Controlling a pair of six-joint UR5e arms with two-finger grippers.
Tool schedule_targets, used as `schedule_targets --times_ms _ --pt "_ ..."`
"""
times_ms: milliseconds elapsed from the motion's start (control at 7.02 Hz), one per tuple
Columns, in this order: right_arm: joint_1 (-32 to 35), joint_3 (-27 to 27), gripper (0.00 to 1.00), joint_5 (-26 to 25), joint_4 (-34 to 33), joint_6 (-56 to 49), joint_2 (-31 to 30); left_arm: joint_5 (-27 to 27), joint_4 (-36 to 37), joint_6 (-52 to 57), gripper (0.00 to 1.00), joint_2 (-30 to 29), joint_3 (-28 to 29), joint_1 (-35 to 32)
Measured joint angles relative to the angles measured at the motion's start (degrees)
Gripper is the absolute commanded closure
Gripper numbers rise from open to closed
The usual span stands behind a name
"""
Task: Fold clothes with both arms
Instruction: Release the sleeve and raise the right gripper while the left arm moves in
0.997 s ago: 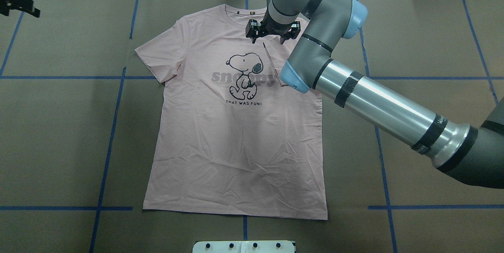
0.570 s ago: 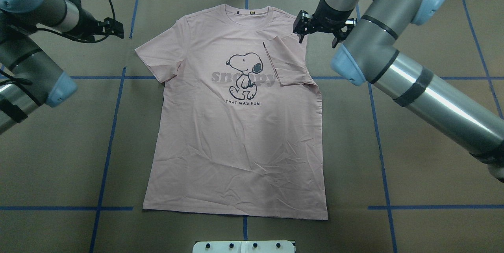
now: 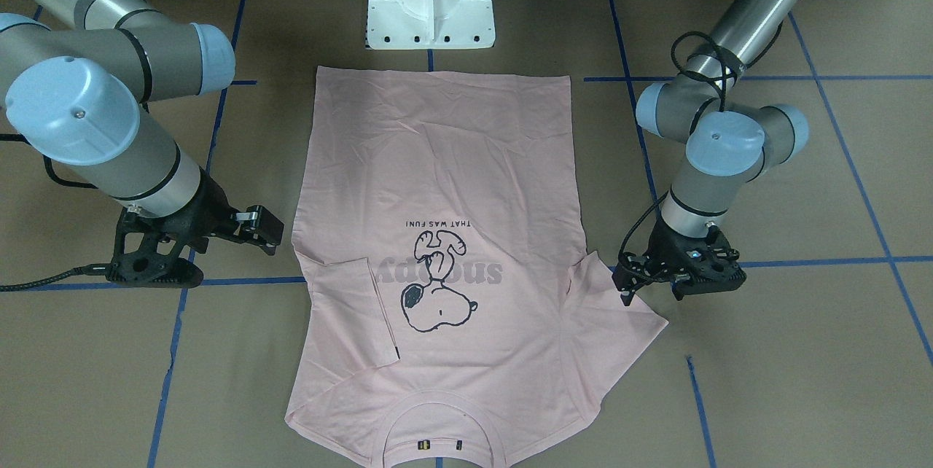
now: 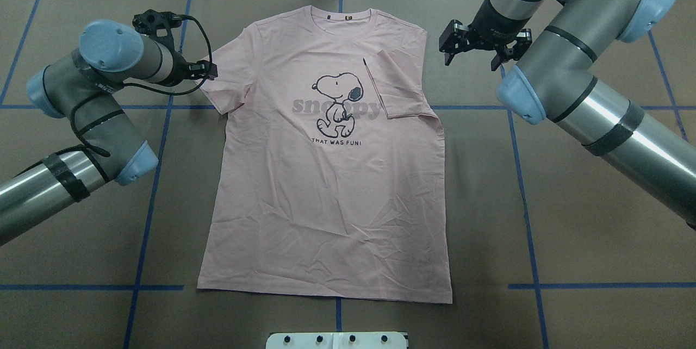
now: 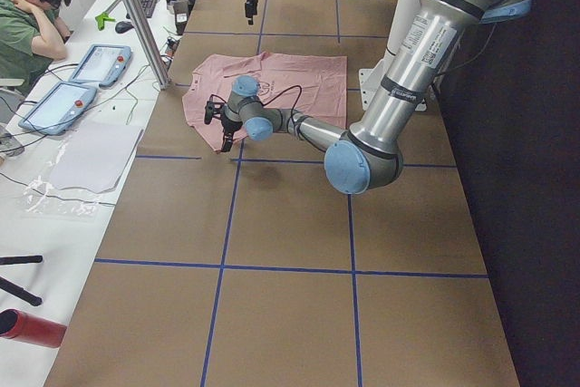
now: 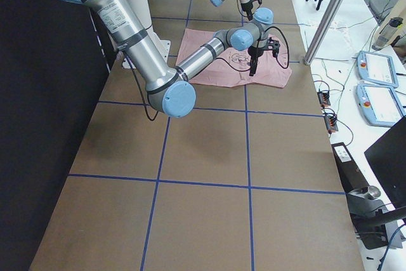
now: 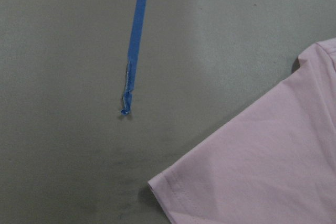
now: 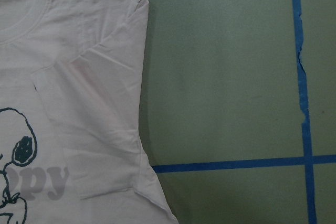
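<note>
The pale pink T-shirt [image 4: 326,202] lies flat on the table, Snoopy print up, with its collar [image 4: 340,14] at the far side. One sleeve [image 4: 399,88] is folded inward over the chest. The opposite sleeve [image 4: 228,77] is spread flat. My right gripper [image 4: 472,58] hangs open and empty beside the folded shoulder, off the cloth. My left gripper [image 3: 652,291] is open and empty just beyond the spread sleeve's [image 3: 619,322] outer edge. The left wrist view shows that sleeve's corner [image 7: 241,182]. Neither wrist view shows any fingers.
Brown paper with blue tape lines [image 4: 157,175] covers the table. The white pedestal [image 3: 430,1] stands at the shirt's hem side. In the exterior left view, a person [image 5: 32,15] sits at a side desk with tablets [image 5: 100,62].
My right arm has drawn back off the shirt to the right, and the sleeve stays folded. My left arm has come in from the left edge to the spread sleeve.
</note>
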Motion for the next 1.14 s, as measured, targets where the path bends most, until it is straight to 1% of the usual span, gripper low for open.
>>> schedule_targets --times_ms 427,855,1140 --pt "-0.06 -0.06 0.00 -0.13 0.12 0.02 -0.07 1.27 -0.38 0.29 0.10 -0.77 2.42 0.21" --pt "-0.46 -0.25 0.00 -0.40 0.24 0.05 -0.04 1.83 -1.30 0.65 0.10 -1.63 4.81 -1.13" --pt "-0.69 -0.30 0.00 -0.54 0.27 0.09 0.04 1.85 -2.91 0.75 0.12 -3.09 7.54 -1.50"
